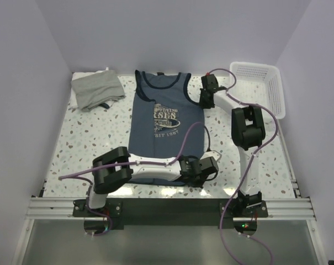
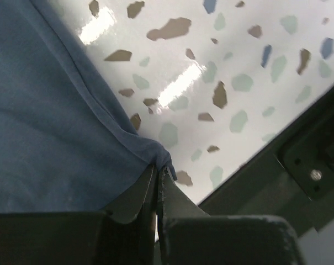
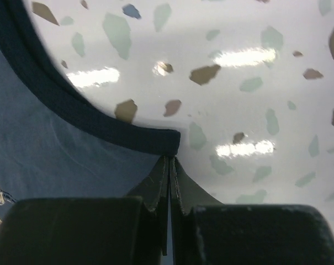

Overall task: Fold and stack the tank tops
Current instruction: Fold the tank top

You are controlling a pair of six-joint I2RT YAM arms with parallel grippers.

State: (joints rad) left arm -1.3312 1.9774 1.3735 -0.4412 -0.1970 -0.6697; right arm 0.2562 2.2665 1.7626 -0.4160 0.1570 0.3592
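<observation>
The flat navy blue cloth tank top (image 1: 165,118): left pincer (image 2: 160,172) pinches its hem corner, right pincer (image 3: 170,161) its dark trim, speckled tabletop (image 1: 100,138) beside both.

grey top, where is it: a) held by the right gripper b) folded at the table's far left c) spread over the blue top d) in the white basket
b: the grey top lies folded at the far left corner of the table, apart from the blue top and the basket
</observation>
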